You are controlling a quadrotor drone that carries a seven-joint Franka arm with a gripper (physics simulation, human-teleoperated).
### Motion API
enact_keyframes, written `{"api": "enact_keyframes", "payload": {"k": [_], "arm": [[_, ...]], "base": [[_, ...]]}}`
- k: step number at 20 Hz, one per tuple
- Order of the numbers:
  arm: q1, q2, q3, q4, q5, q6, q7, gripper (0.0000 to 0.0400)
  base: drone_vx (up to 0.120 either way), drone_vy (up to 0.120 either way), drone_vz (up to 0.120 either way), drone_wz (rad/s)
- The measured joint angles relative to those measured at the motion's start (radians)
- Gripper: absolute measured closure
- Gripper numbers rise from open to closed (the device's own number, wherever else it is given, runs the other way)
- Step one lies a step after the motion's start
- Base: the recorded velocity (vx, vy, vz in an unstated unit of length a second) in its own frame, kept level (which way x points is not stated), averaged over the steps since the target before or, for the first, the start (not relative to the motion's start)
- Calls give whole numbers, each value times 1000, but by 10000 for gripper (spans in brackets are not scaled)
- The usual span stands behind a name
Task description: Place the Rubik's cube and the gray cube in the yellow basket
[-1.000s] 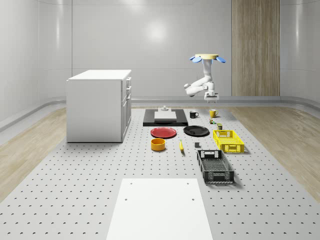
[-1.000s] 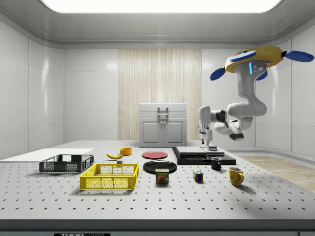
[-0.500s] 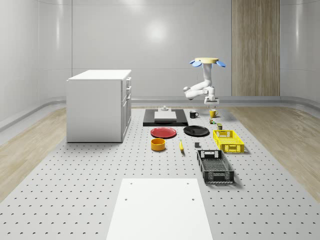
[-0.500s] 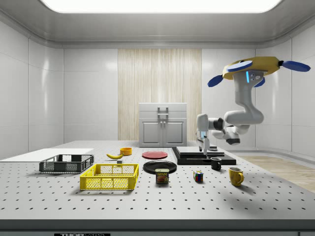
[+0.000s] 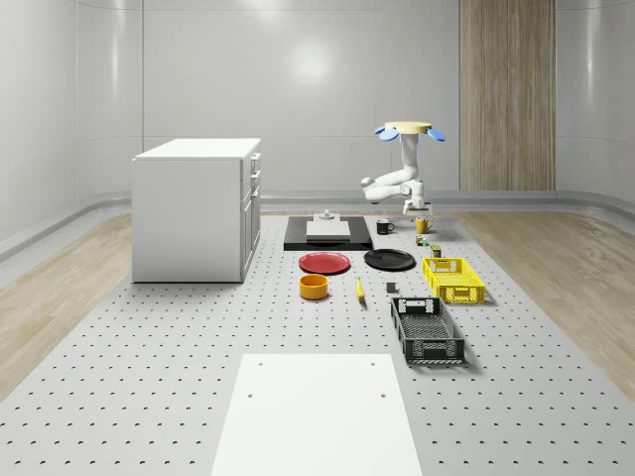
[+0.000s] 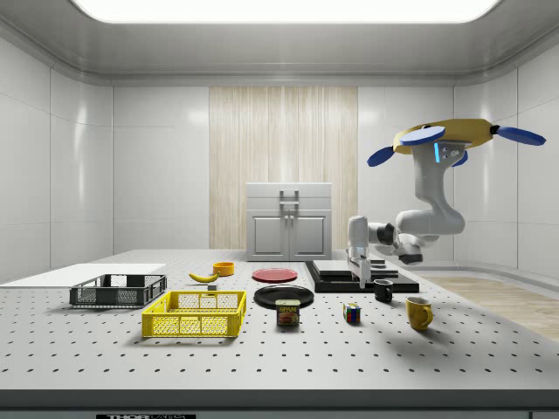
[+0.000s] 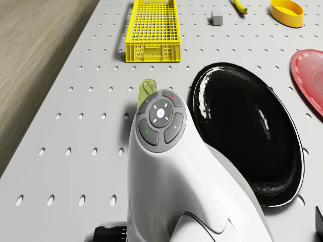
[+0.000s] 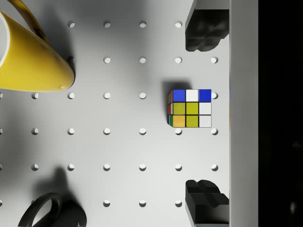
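The Rubik's cube [image 8: 190, 108] lies on the perforated table between my gripper's [image 8: 203, 114] black fingertips [image 8: 206, 33], which stand wide apart and open above it. In the side view the gripper [image 6: 362, 281] hangs a little above the table, over the cube [image 6: 352, 313]. The drone [image 6: 445, 138] hovers over the table's far right part in the whole-scene view [image 5: 404, 129]. The yellow basket [image 5: 453, 279] stands nearer, also seen from the drone [image 7: 151, 30]. The small gray cube [image 7: 216, 16] sits just beyond the basket, to its left in the whole-scene view [image 5: 391, 289].
A yellow mug [image 8: 28, 56] and a black mug [image 8: 57, 213] stand close to the Rubik's cube. A can [image 6: 287, 312], a black plate [image 7: 247, 131], a red plate [image 5: 324, 262], a yellow bowl [image 5: 314, 286], a banana [image 5: 359, 289] and a black basket [image 5: 427, 330] lie around.
The drone has come lower and the arm has brought the gripper down toward the table near the mugs and the Rubik's cube. The objects have not moved.
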Motion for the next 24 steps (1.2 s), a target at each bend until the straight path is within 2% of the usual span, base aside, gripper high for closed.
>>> {"api": "enact_keyframes", "payload": {"k": [7,12,18,24], "arm": [[-11,-33,10,2,17,30,10,0],[-18,-56,16,4,28,51,17,0],[-25,-81,23,5,41,75,24,0],[-27,-113,-8,12,18,115,24,0]], "base": [[6,6,-120,0],[104,0,-8,0],[0,0,-120,0],[0,0,-7,0]]}}
